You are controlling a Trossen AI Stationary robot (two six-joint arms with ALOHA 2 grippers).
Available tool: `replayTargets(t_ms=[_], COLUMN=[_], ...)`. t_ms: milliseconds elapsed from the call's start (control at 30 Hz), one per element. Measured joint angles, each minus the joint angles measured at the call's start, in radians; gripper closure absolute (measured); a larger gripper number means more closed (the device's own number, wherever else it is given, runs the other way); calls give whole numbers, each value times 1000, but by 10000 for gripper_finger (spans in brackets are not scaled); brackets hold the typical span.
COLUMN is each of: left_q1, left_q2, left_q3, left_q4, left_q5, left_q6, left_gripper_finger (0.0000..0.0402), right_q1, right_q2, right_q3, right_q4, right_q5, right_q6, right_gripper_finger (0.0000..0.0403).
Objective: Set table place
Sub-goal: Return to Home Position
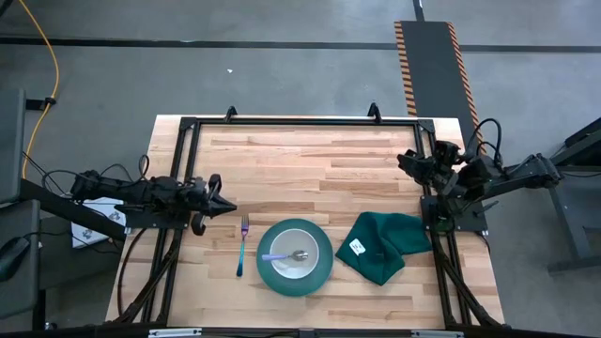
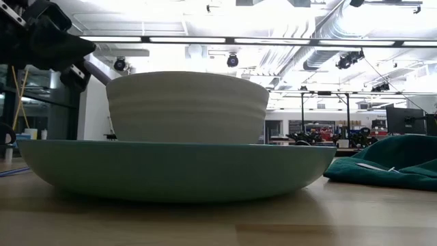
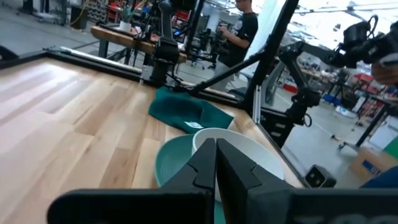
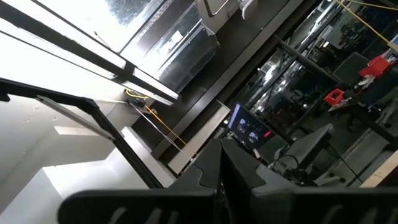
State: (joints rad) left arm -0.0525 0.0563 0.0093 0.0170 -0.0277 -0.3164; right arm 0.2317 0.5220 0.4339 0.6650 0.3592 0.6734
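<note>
A round teal plate lies near the table's front middle, with a white bowl on it. A spoon with a blue-purple handle lies in the bowl. A fork with a blue-purple handle lies on the table left of the plate. My left gripper is shut and empty, above the table just left of the fork's tines; it also shows in the left wrist view. My right gripper is shut and empty at the table's right edge, raised.
A dark green cloth with a white tag lies crumpled right of the plate. A black metal frame edges the table. A person stands in the room beyond the table. Bare wood lies behind the plate.
</note>
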Motion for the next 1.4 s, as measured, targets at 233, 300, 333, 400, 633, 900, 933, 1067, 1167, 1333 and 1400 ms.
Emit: replayTargets(t_ms=[233,300,333,400,633,900,933,1067,1167,1333,1400], left_q1=[0,0,0,0,0,0,0,0,0,0,0], left_q2=[0,0,0,0,0,0,0,0,0,0,0], left_q3=[0,0,0,0,0,0,0,0,0,0,0], left_q4=[0,0,-1,-6,-7,-6,-6,-6,-6,-6,-6], left_q5=[1,3,10,25,38,36,36,36,36,36,36], left_q6=[111,147,155,155,76,76,76,76,76,76,76], left_gripper_finger=[401,401,401,401,401,401,401,401,401,401,401], right_q1=[0,0,0,0,0,0,0,0,0,0,0], right_q2=[0,0,0,0,-37,-162,-174,-202,-209,-210,-209], right_q3=[0,0,0,0,0,0,0,0,0,-64,-108], right_q4=[-4,-4,-4,-4,1,-131,-144,-184,-230,-177,-111], right_q5=[0,0,-1,-20,-127,-154,-148,-99,-97,-60,-48], right_q6=[1,0,0,1,-60,-235,-266,-400,-429,-445,-463], right_gripper_finger=[402,402,402,402,402,403,403,403,403,403,403])
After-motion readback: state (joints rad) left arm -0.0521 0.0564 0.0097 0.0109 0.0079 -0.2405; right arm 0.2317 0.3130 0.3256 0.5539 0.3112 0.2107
